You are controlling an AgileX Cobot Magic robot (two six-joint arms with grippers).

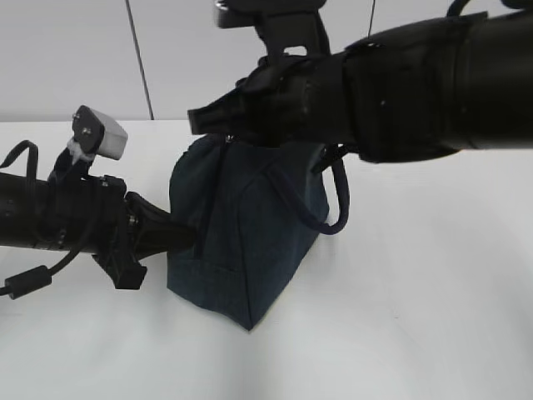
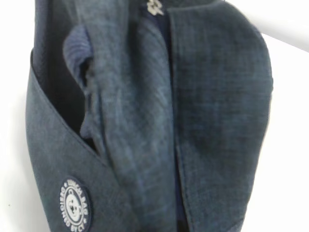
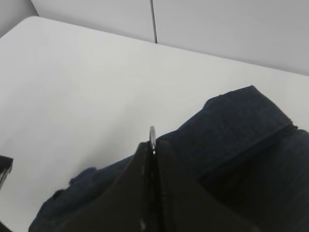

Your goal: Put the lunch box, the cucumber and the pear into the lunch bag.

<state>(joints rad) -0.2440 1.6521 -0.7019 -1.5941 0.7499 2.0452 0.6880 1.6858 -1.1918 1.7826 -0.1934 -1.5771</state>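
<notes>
**A:** Lunch bag: status and location?

**B:** It stands upright near the centre of the white table, between the two arms. One loop handle hangs on its right side. The lunch box, cucumber and pear appear in no view; whether any of them is inside the bag cannot be determined.

**A:** Principal risks from this position?

**B:** Judged, not observed: the bag is soft and unsupported. A sideways or upward pull at the top seam could tip it or drag it across the table if the left arm fails to brace it. A slip off the small metal ring would release the zipper.

**A:** Right arm pose?

**B:** It reaches across from the right, roughly level, ending above the bag's top edge. The right gripper has its fingers pressed together, with the zipper ring showing at the tips. It appears to pinch that ring.

**A:** Left arm pose?

**B:** It extends low and nearly horizontal from the left, with the left gripper against the bag's side. The wrist view is filled by fabric and a round badge; the fingers are not visible there. Spread or closed: closed.
</notes>
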